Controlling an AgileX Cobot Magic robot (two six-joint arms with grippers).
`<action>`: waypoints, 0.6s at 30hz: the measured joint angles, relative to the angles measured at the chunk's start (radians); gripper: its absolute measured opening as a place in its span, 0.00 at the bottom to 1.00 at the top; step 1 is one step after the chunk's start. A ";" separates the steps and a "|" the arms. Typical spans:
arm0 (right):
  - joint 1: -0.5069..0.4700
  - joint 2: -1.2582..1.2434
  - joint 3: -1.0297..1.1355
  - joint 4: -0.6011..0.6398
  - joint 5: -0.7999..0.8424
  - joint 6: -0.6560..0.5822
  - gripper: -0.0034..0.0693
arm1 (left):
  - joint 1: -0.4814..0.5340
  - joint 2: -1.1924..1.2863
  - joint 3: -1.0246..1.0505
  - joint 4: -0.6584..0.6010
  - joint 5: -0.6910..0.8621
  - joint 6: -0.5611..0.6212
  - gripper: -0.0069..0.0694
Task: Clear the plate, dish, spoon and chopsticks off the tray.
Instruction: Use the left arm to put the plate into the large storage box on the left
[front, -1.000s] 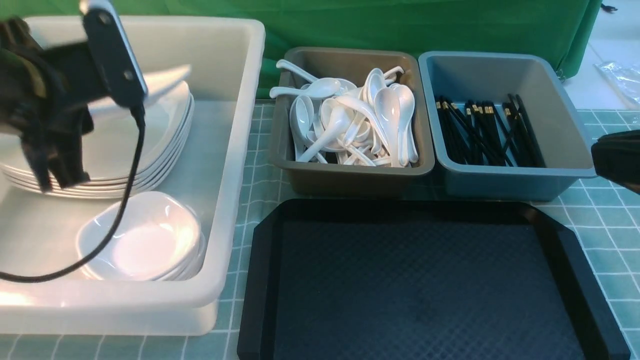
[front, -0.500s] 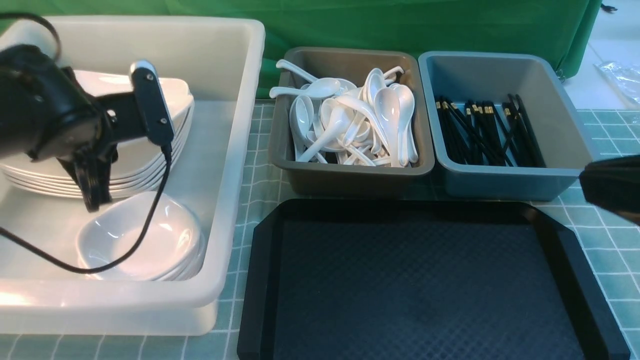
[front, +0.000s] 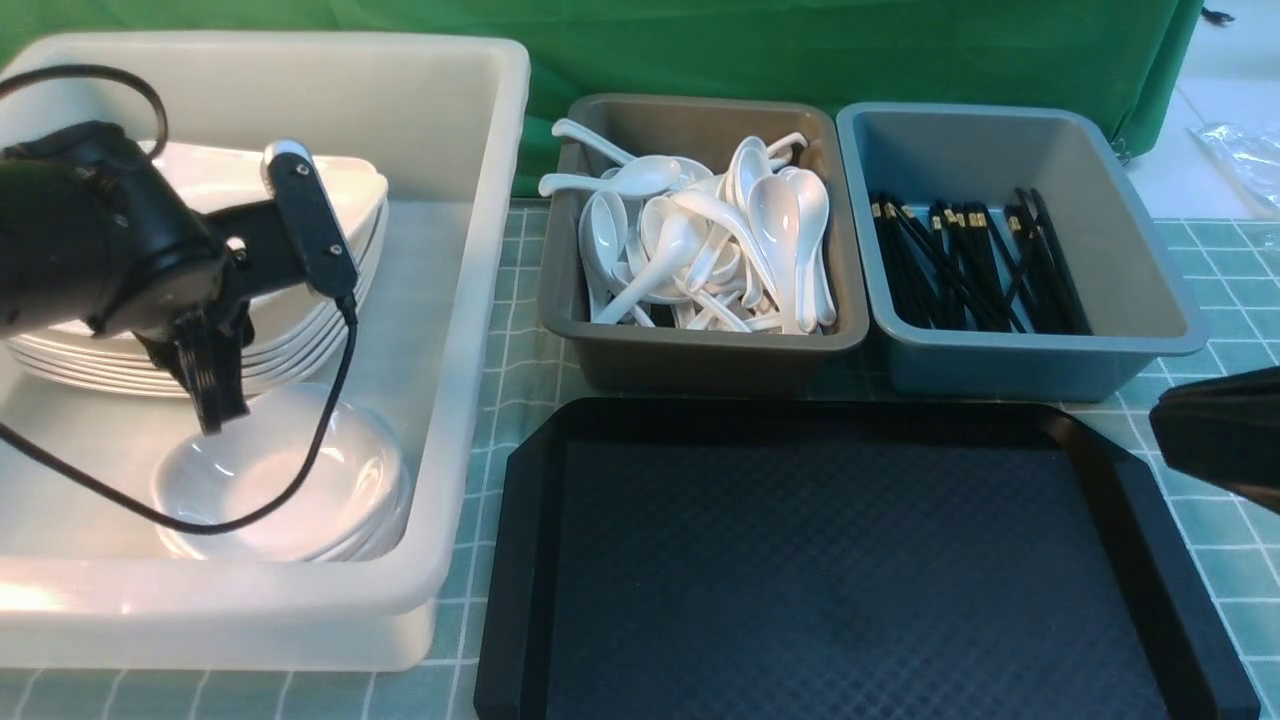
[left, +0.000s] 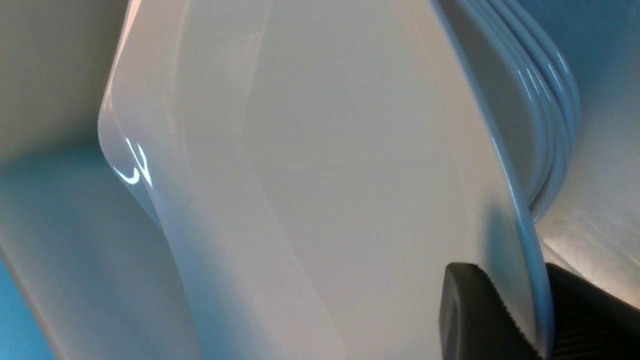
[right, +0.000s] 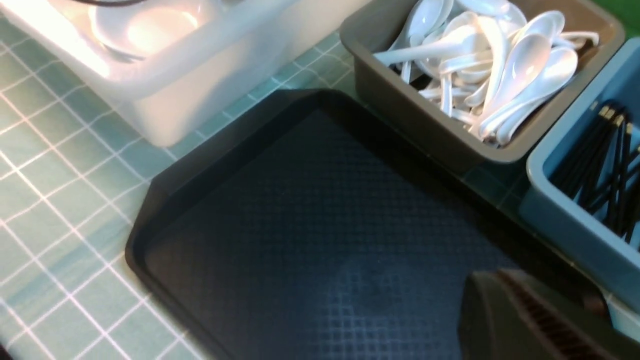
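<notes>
Left fingers (left: 500, 315) straddling plate (left: 325, 175) rim, grip unclear, right fingers (right: 530, 320) clenched, mostly cropped

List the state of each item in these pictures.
tray, nothing on it.
plate, topmost of its pile in the white tub.
dish, stacked in the tub.
left pincer, astride the plate's rim; grip unclear.
right pincer, shut, holding nothing.

One black tray (front: 850, 560); one white tub (front: 440, 300); two grey bins, left (front: 700, 355) and right (front: 1020, 365); one stack of plates (front: 300, 330); one stack of dishes (front: 330, 500).
</notes>
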 joint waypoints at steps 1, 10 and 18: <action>0.000 0.000 0.000 0.002 0.002 0.000 0.08 | 0.000 0.000 0.000 -0.011 0.000 -0.001 0.37; 0.000 0.000 0.000 0.028 0.012 -0.023 0.08 | -0.002 -0.141 -0.001 -0.221 0.018 -0.001 0.83; 0.000 0.000 0.000 0.029 0.013 -0.026 0.08 | -0.002 -0.406 -0.001 -0.696 0.122 0.000 0.78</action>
